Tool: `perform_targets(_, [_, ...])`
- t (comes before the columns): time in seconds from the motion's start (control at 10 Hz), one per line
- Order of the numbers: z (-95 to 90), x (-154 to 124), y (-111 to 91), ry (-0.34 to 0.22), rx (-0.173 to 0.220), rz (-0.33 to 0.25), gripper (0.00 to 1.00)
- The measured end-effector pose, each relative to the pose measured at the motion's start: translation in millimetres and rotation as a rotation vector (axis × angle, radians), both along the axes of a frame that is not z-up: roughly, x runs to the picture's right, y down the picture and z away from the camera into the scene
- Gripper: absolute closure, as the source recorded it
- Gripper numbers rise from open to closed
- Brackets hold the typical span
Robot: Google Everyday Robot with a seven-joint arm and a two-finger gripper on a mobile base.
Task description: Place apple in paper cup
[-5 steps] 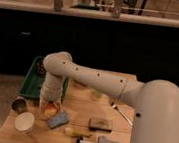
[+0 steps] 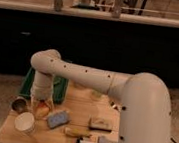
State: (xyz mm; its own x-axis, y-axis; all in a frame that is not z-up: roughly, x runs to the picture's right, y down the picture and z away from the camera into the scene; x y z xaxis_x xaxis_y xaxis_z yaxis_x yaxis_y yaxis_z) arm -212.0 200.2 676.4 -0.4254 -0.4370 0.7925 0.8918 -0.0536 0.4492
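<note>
Claw (image 2: 41, 103) sits over apple (image 2: 41, 112) at desk (image 2: 84, 108) left; grip shut on it. Needs centring over cup (image 2: 25, 122) just near-left.

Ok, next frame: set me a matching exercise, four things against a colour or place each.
Things:
1 paper cup
2 apple
3 sponge
4 tool

Colour or place:
a blue
b right above the apple
c white, at the table's left
d red-orange, between the metal cup and the sponge

Pairs: 1-c, 2-d, 3-a, 4-b
</note>
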Motion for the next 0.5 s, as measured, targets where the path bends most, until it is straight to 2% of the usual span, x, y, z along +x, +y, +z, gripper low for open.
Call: perform_targets(0.5, [-9.4, -30, 5, -0.049, 0.023, -0.068, 1.00])
